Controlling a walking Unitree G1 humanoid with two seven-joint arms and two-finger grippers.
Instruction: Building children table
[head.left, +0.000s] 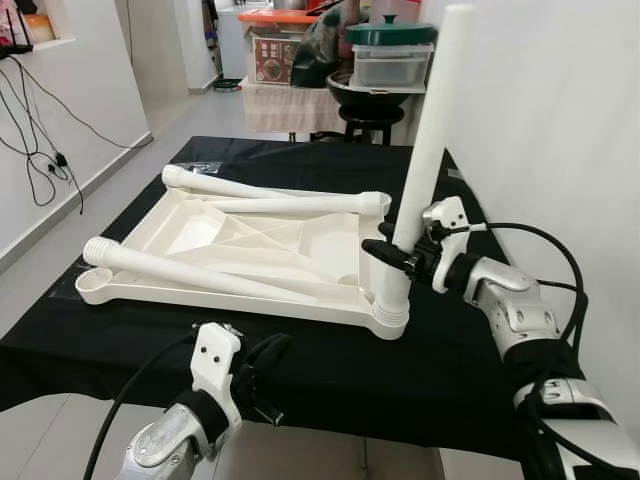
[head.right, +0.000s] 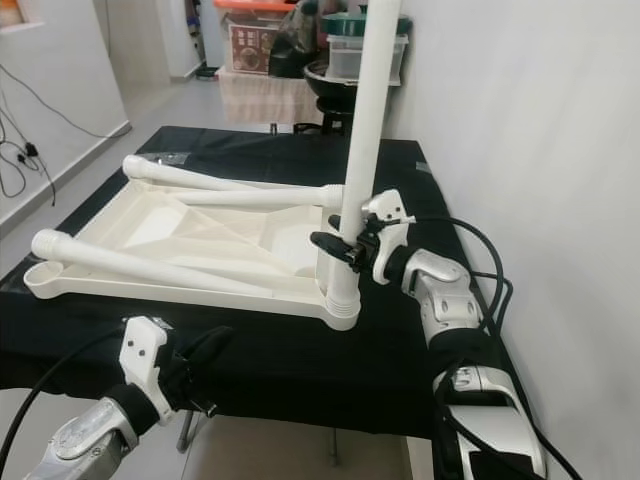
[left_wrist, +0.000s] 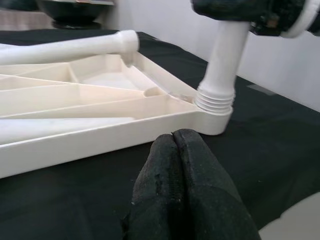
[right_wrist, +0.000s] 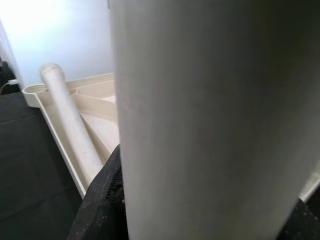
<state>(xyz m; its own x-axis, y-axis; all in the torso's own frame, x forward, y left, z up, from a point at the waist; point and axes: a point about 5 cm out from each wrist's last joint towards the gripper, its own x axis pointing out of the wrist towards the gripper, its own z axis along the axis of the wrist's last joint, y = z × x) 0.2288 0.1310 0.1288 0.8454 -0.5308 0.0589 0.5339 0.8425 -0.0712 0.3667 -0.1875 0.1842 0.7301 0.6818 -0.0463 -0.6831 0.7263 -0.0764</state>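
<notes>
Nearest the camera, the left end effector (head.left: 268, 372) hangs at the front edge of the black-covered tabletop (head.left: 330, 375), its two fingers pressed together and holding nothing. Just beyond it, the white children's table top (head.left: 235, 255) lies upside down on the cloth. At its near right corner an upright leg (head.left: 432, 140) stands in the threaded corner socket (head.left: 390, 312), tilted slightly. The right end effector (head.left: 400, 255) is clamped around the lower part of this leg, just above the socket. Three loose legs (head.left: 190, 272) lie across the inverted top's underside. Farther back, beyond the tabletop, stand a stool and stacked storage containers (head.left: 390, 55).
</notes>
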